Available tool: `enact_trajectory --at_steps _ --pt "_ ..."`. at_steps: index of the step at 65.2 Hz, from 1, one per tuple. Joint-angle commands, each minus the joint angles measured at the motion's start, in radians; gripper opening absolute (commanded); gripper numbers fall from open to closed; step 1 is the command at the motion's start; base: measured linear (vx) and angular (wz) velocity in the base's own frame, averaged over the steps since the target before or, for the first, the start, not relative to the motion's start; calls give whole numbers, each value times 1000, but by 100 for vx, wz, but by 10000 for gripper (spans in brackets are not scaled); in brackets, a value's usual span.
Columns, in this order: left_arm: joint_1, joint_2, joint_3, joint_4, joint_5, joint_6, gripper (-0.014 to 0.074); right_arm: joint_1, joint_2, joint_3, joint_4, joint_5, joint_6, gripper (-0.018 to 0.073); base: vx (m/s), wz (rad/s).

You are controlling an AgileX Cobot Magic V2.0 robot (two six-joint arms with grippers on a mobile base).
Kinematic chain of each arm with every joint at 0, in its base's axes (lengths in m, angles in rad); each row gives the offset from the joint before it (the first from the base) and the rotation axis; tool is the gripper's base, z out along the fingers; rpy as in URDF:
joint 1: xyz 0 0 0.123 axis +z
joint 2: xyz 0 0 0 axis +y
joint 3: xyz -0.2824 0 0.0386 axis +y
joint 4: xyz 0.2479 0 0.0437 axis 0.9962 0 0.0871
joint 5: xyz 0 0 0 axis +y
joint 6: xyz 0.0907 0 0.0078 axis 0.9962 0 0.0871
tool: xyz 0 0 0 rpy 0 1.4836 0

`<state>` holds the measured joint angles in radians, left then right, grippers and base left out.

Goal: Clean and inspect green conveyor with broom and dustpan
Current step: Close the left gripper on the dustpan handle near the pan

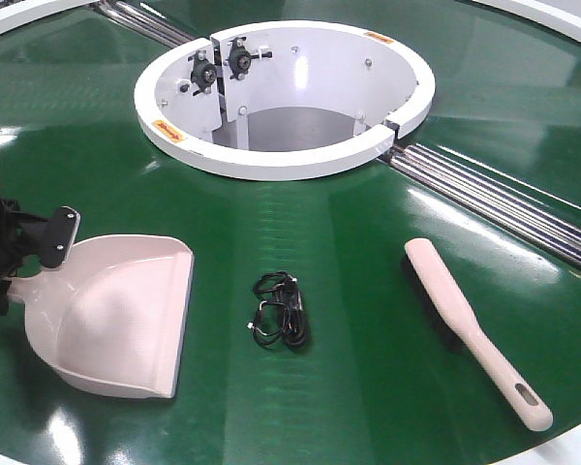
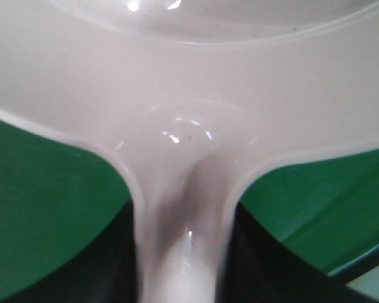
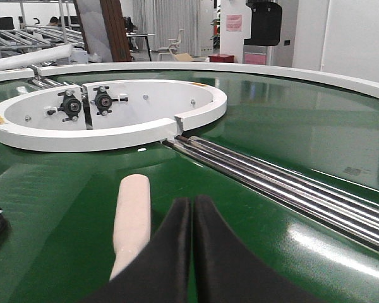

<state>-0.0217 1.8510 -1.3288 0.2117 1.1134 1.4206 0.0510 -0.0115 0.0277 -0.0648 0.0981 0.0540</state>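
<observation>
On conveyor (image 1: 320,232), broom (image 1: 465,315) diagonal, handle (image 1: 508,383) near-right.

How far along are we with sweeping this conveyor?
Done: the left pincer is closed on the dustpan handle, with the pan on the green conveyor. In hand: the right pincer sits shut and empty beside the broom, which lies ungripped. Left: grasp the broom and sweep the black cable bundle, not yet in the pan.
</observation>
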Motion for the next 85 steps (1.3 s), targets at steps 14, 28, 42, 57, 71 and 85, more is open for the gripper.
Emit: enact_trajectory --at_steps 14,28,42,57,71,85 --pt "-13 -80 -29 -90 51 -74 -8 1 -11 3 -4 -74 -2 -8 0 0" --pt "-57 -88 -29 -4 51 -135 -8 1 -11 3 -3 -74 -2 -8 0 0" --pt "-123 -86 -29 31 32 -165 -8 1 -11 3 -3 -74 -2 -8 0 0" --pt "-160 -84 -29 61 29 -197 -8 1 -11 3 -2 -74 -2 -8 0 0" --pt "-190 -84 -29 61 29 -198 -8 1 -11 3 81 -74 -2 -8 0 0" --pt "-192 -84 -29 61 29 -243 -8 1 -11 3 129 -74 -2 -8 0 0"
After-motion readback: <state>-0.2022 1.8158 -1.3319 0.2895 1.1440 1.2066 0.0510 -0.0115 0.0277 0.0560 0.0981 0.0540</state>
